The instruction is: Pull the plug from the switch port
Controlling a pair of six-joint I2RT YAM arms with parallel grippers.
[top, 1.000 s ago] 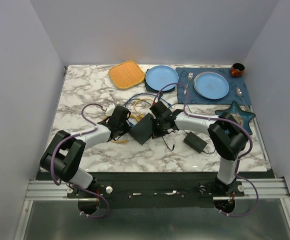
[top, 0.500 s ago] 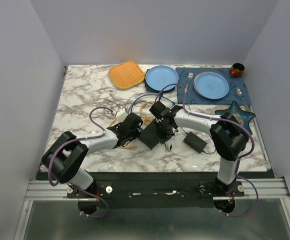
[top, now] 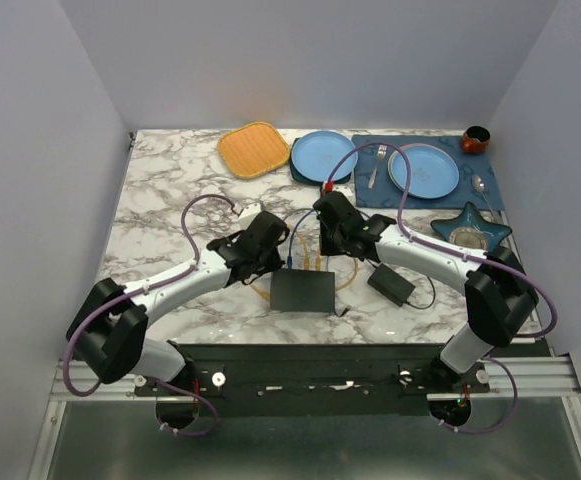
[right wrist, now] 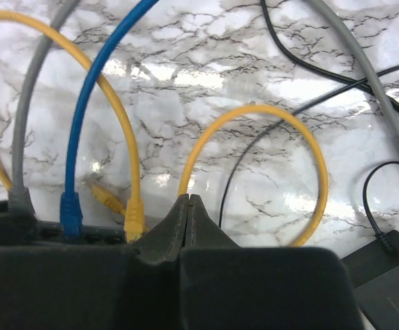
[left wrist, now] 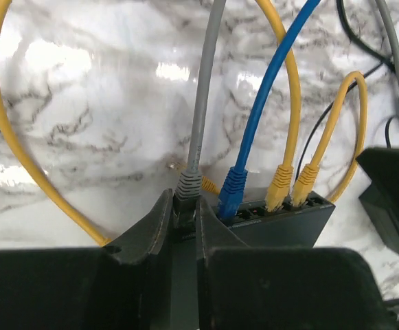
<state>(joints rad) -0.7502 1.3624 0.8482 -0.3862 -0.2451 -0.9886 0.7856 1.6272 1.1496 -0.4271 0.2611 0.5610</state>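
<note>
The switch [top: 303, 290] lies flat on the marble near the front, its ports facing away with cables rising from them. In the left wrist view my left gripper [left wrist: 186, 203] is shut on the grey plug [left wrist: 188, 184] at the leftmost port of the switch [left wrist: 288, 220]; the plug's tip is hidden between the fingers. A blue plug [left wrist: 233, 189] and two yellow plugs [left wrist: 279, 185] sit in the ports to its right. My right gripper [right wrist: 189, 201] is shut with nothing in it, just behind the switch's right end, in front of a yellow cable loop [right wrist: 254, 110].
A black power brick [top: 391, 284] lies right of the switch. At the back are an orange mat [top: 254, 149], a blue plate [top: 323, 155], a placemat [top: 370, 190] with a plate and cutlery, a star dish [top: 475, 228] and a brown cup [top: 475, 139].
The switch, earlier tilted up between the grippers, now lies flat and nearer the front. Both arms have risen; the left gripper now sits at the grey plug.
</note>
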